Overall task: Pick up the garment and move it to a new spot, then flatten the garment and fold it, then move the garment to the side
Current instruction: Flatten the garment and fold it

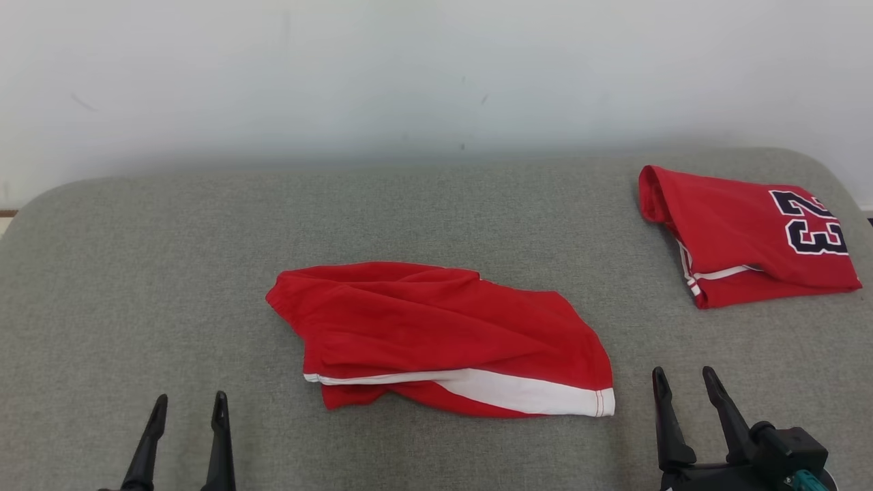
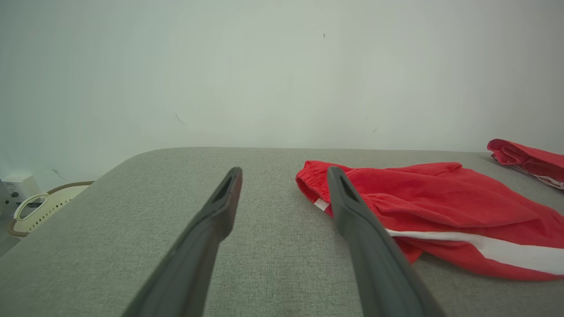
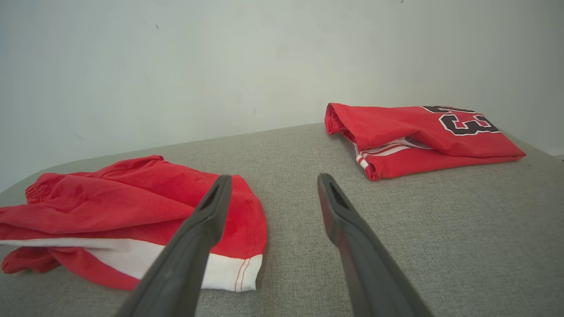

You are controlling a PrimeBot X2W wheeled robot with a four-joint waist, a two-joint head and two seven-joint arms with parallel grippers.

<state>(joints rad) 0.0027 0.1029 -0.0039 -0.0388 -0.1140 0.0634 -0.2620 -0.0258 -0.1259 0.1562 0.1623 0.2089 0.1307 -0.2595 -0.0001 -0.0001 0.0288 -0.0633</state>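
Shorts [image 1: 436,334] lie crumpled mid-table [image 1: 136,273], untouched. Left gripper [image 1: 190,397] and right gripper [image 1: 683,372] both gape, empty. Likely light, limp, floppy: you should pinch the waistband [image 2: 308,180] and hem [image 1: 586,402].

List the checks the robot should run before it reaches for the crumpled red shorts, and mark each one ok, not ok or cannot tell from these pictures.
1. left gripper open and empty: ok.
2. right gripper open and empty: ok.
3. red shorts lying free, touched by neither gripper: ok.
4. red shorts already flat: not ok, they are bunched and creased.
5. folded jersey well apart from the red shorts: ok.
6. Bare table on the robot's left for a new spot: ok.
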